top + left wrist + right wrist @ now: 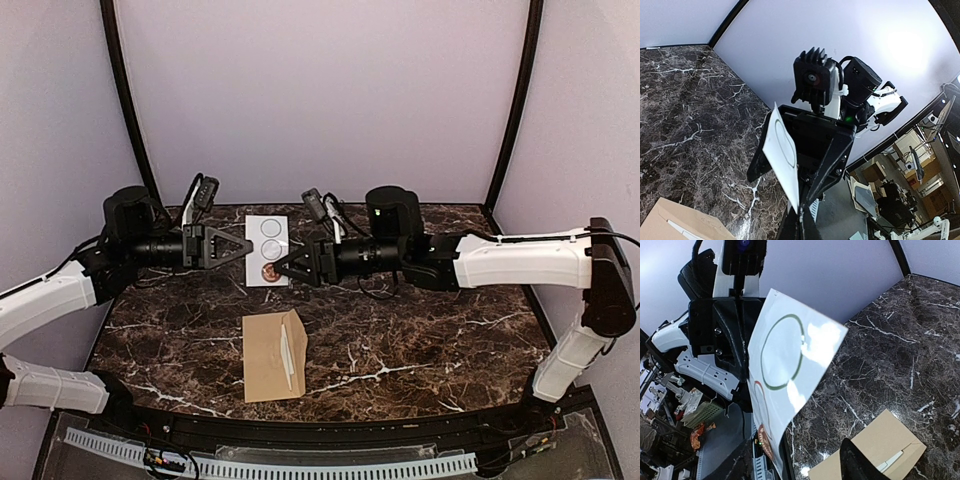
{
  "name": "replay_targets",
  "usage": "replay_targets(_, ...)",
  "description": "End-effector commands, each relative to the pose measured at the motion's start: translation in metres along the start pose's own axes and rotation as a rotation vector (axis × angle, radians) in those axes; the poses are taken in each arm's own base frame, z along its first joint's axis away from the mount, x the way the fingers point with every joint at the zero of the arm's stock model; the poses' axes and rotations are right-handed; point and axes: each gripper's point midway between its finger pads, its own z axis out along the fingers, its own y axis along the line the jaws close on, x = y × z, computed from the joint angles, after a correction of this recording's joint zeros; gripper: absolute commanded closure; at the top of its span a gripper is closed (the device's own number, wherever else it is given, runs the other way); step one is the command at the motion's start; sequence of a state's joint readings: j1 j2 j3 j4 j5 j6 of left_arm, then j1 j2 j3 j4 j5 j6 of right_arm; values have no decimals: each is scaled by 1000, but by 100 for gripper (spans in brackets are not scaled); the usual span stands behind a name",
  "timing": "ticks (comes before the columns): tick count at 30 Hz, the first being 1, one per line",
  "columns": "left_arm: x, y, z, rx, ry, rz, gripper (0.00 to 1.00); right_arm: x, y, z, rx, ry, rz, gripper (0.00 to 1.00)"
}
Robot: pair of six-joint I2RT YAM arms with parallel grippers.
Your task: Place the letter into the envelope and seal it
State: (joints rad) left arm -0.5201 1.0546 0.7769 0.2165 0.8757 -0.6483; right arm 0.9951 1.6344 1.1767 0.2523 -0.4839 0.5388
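- Both arms hang over the dark marble table point(430, 340) with the white sticker card point(270, 232) raised between them, clear of the surface.
- The left gripper point(247, 248) meets the card's left edge. Its wrist view shows the card running edge-on down to its own fingertips, so it appears pinched on the card.
- The right gripper point(283, 267) noses the card's right edge, just beside the reddish round sticker point(268, 271). Its jaws are spread.
- The envelope point(268, 362) lies flat on the table, nearer the arms' bases than the card. Its flap is open and the thin white strip point(288, 352) shows.
- That strip is the edge of the letter, which is already inside.
- The step in hand looks like freeing the round sticker to seal the flap.
- Done well, the left gripper keeps the card steady. The right takes only the sticker's rim and peels slowly at a shallow angle.
- The risks are that the thin card bends or slips, or that the sticker folds onto itself.
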Motion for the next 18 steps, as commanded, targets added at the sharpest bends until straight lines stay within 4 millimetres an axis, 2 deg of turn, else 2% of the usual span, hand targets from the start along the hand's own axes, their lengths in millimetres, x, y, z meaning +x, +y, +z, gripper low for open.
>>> replay_targets(1, 3, -7, -2, 31, -5, 7, 100, -9, 22, -1, -91, -36, -30, 49)
replay_targets(7, 6, -4, -2, 29, -3, -2, 100, -9, 31, 1, -138, -31, -30, 75)
replay_targets(14, 6, -6, -2, 44, -3, -2, 100, -1, 31, 10, -156, 7, -19, 78)
replay_targets(17, 7, -6, -2, 46, -1, -6, 100, -3, 32, 10, -164, 4, -21, 87)
replay_targets(18, 8, -6, -2, 47, 0, -5, 99, -4, 33, 10, -165, 1, -22, 94)
